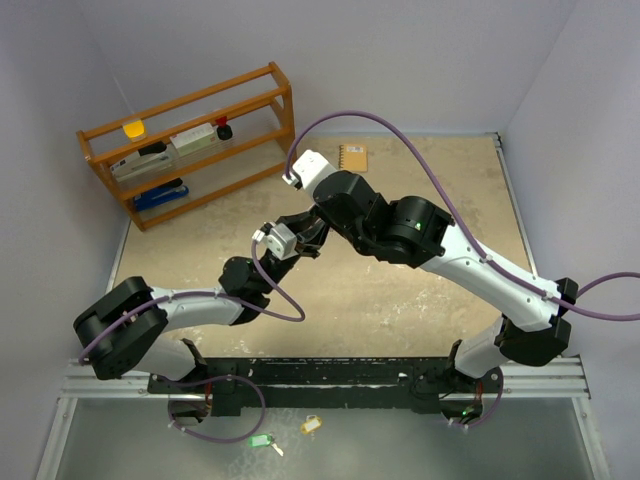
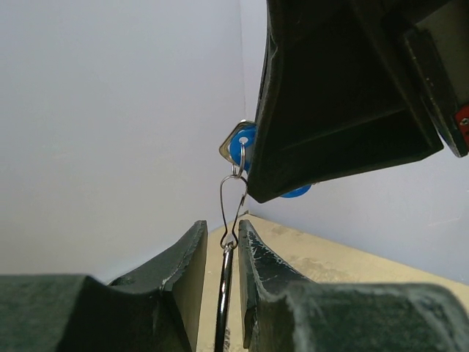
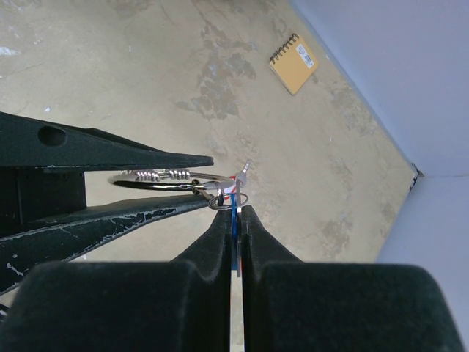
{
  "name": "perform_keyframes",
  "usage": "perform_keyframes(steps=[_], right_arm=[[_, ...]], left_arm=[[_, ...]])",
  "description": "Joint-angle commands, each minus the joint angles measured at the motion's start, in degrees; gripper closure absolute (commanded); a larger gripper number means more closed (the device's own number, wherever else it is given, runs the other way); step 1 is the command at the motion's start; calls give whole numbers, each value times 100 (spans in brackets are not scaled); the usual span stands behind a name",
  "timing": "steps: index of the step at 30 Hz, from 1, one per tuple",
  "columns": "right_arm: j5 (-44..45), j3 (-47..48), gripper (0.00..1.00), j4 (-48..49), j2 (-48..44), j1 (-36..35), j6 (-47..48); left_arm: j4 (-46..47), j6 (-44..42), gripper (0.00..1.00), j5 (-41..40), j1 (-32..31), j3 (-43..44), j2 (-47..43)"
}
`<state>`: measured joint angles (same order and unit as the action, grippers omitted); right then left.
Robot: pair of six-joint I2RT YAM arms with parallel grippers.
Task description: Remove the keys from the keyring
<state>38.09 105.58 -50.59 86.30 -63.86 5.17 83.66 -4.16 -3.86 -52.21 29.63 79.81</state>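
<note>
The two arms meet above the middle of the worktop (image 1: pixel 420 300), and the bunch hangs between them, clear of the surface. The left jaws are slightly parted around the keyring (image 2: pixel 223 297), with a gap beside its wire, so the ring can still move between them. The right jaws are shut flat on the blue tag (image 2: pixel 237 144), pinching its thin faces (seen from the right wrist it is only a blue line between the pads). That split looks deliberate: one arm has the ring loosely between its jaws, the other has a firm handle on the key to be worked off.

Between the two grippers a small wire loop (image 2: pixel 233 205) links tag to ring and looks drawn fairly straight, so pulling apart alone probably won't free it; the loop likely has to be walked along the ring's coil to its opening.

A sliver of red (image 3: pixel 233 188) shows beside the blue at the ring; how it attaches I cannot tell.
</note>
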Motion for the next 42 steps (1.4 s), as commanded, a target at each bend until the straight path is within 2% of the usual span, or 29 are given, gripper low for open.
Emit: perform_keyframes(steps=[1, 42], right_arm=[[168, 42, 100, 216, -8, -30, 46], [109, -107, 100, 260, -113, -29, -1]], left_arm=[[475, -44, 79, -83, -13, -11, 12], [377, -56, 80, 153, -18, 217, 113]])
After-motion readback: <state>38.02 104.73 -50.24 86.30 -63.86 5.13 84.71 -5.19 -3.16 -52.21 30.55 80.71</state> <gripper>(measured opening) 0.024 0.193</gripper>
